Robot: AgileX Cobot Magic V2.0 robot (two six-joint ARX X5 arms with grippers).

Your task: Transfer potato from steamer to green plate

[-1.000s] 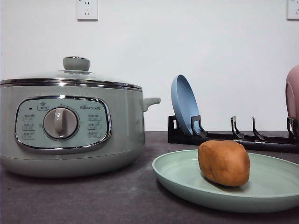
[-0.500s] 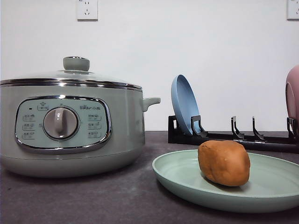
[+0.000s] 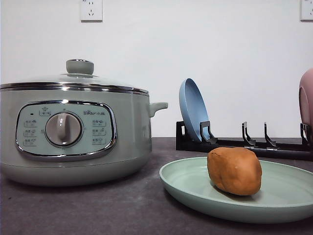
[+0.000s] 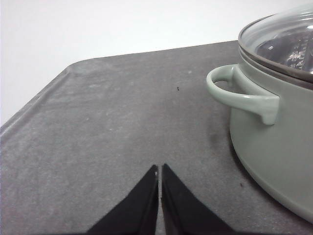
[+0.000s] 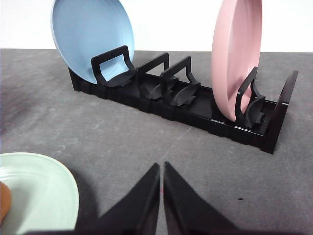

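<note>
The orange-brown potato [image 3: 234, 170] lies on the green plate [image 3: 186, 183] at the front right of the table. Left of it stands the sage-green steamer [image 3: 73, 132] with its glass lid on. In the left wrist view my left gripper [image 4: 160, 169] is shut and empty over bare table, beside the steamer's side handle [image 4: 239, 93]. My right gripper [image 5: 161, 166] is shut and empty too, low over the table between the green plate's rim [image 5: 54, 176] and the dish rack. A sliver of the potato [image 5: 4, 200] shows at that view's edge.
A black dish rack [image 3: 244, 144] stands behind the plate, holding a blue plate [image 3: 193, 110] and a pink plate [image 3: 306, 100] upright. In the right wrist view the rack [image 5: 195, 105] carries the blue plate [image 5: 93, 36] and pink plate [image 5: 237, 54]. The table's rounded corner [image 4: 68, 68] lies beyond the left gripper.
</note>
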